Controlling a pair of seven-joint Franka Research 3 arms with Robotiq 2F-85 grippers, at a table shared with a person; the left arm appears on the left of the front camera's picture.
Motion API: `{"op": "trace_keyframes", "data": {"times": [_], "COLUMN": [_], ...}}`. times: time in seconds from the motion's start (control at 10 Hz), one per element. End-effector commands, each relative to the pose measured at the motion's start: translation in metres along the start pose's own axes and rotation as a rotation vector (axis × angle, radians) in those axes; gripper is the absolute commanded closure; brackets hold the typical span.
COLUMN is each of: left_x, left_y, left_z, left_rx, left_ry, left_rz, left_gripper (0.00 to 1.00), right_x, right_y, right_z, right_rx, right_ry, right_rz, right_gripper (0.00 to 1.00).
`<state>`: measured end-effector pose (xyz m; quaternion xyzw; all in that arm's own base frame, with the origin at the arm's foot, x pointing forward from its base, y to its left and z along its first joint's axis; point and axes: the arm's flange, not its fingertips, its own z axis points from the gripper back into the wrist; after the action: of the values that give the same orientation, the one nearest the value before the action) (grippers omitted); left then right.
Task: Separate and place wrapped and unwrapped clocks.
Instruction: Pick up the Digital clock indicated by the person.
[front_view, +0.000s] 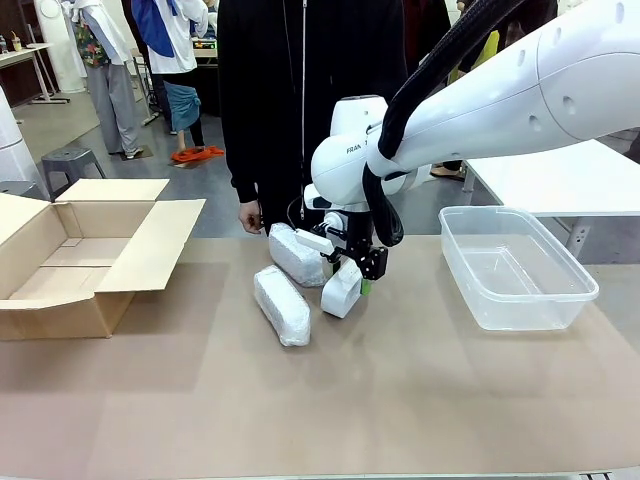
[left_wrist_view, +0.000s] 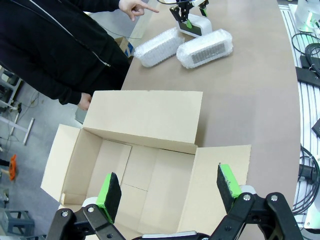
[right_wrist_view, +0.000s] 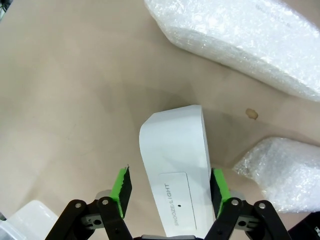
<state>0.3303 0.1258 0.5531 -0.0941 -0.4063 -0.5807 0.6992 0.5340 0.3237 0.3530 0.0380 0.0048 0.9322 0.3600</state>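
Downward, right gripper (right_wrist_view: 169, 181) straddling bare clock (right_wrist_view: 175, 145), gap on one side; left gripper (left_wrist_view: 168, 182) wide over box (left_wrist_view: 145, 115).

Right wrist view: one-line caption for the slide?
Right gripper straddling the bare white clock, jaws not yet closed on it; two wrapped clocks lie nearby.

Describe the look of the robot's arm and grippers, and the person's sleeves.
The right arm has glossy white rounded shells, a black ribbed hose along it and dark lettering beginning FRAN. The right gripper and left gripper are black linkages with bright green pads. The person's sleeves are black, on a zipped jacket.
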Motion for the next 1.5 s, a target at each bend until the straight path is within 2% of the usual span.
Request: {"op": "trace_keyframes", "data": {"times": [0.0,0.1,0.2,0.3,0.4,0.5,0.6,0.7,0.9,1.0,1.1,1.2,1.3,1.4], "left_x": [-0.002,-0.002,-0.002,-0.002,-0.002,-0.002,-0.002,-0.002,-0.002,-0.002,-0.002,-0.002,-0.002,-0.002], "left_y": [0.002,0.002,0.002,0.002,0.002,0.002,0.002,0.002,0.002,0.002,0.002,0.002,0.002,0.002], "left_z": [0.0,0.0,0.0,0.0,0.0,0.0,0.0,0.0,0.0,0.0,0.0,0.0,0.0,0.0], "left_rx": [0.001,0.001,0.001,0.001,0.001,0.001,0.001,0.001,0.001,0.001,0.001,0.001,0.001,0.001], "left_ry": [-0.023,-0.023,-0.023,-0.023,-0.023,-0.023,-0.023,-0.023,-0.023,-0.023,-0.023,-0.023,-0.023,-0.023], "left_rz": [-0.022,-0.022,-0.022,-0.022,-0.022,-0.022,-0.022,-0.022,-0.022,-0.022,-0.022,-0.022,-0.022,-0.022], "left_gripper": [0.0,0.0,0.0,0.0,0.0,0.0,0.0,0.0,0.0,0.0,0.0,0.0,0.0,0.0], "right_x": [-0.002,-0.003,-0.002,-0.003,-0.003,-0.002,-0.002,-0.002,0.0,0.003,0.006,0.01,0.014,0.017], "right_y": [-0.006,-0.007,-0.007,-0.007,-0.008,-0.008,-0.01,-0.011,-0.01,-0.009,-0.007,-0.006,-0.004,-0.002], "right_z": [-0.003,-0.003,-0.001,-0.001,-0.002,-0.002,-0.003,-0.003,0.005,0.013,0.024,0.035,0.05,0.064], "right_rx": [-0.001,-0.004,-0.014,-0.021,-0.028,-0.033,-0.037,-0.042,-0.039,-0.031,-0.028,-0.035,-0.033,-0.026], "right_ry": [0.018,0.013,0.015,0.011,0.008,0.005,0.005,0.005,0.005,0.005,-0.007,-0.006,0.0,0.012], "right_rz": [-0.024,-0.022,-0.025,-0.027,-0.028,-0.029,-0.029,-0.031,-0.058,-0.084,-0.083,-0.086,-0.09,-0.1], "right_gripper": [0.22,0.6,0.42,0.8,0.62,1.0,0.82,1.0,1.0,0.68,0.68,0.88,0.68,1.0]}}
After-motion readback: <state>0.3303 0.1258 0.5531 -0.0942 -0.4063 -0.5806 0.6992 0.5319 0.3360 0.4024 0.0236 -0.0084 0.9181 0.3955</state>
